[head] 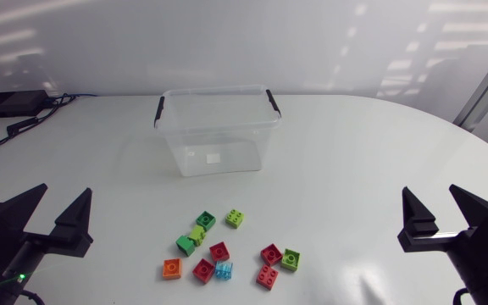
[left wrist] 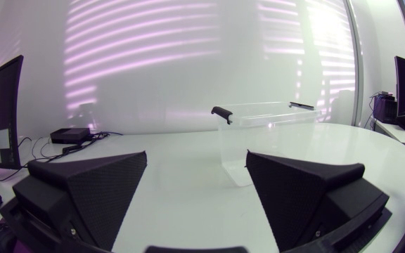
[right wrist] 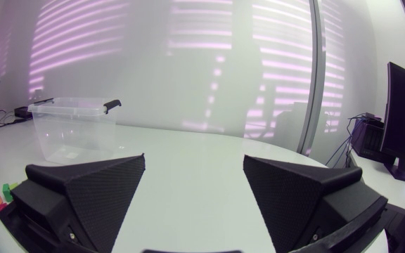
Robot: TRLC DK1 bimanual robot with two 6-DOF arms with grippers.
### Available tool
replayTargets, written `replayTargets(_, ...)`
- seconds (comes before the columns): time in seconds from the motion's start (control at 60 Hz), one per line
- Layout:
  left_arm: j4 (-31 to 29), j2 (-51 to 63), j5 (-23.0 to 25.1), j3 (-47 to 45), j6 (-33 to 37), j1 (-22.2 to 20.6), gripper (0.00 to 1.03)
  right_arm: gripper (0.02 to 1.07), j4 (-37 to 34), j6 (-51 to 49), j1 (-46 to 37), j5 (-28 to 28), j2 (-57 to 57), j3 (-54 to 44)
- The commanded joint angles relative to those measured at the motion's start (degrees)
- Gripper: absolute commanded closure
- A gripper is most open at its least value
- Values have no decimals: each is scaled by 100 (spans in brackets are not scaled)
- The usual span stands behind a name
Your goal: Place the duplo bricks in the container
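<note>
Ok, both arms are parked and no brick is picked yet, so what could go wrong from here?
The duplo bricks lie tightly clustered, some touching; the broad fingers of the left gripper or right gripper may shove neighbours while closing on one. The container is clear and probably light; a finger clipping its rim could slide it.

container (head: 219, 157) behind bricks (head: 219, 251), apart | left hand (head: 63, 191) left of bricks | right hand (head: 429, 190) right of bricks

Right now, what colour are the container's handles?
Black. The handles clip onto a clear container; the head view shows them best.
</note>
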Motion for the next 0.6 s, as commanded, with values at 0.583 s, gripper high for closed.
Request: replayTargets(0.583, -320, 82, -32, 487, 99, -5, 6, 6, -17, 47, 154, -21, 19, 94)
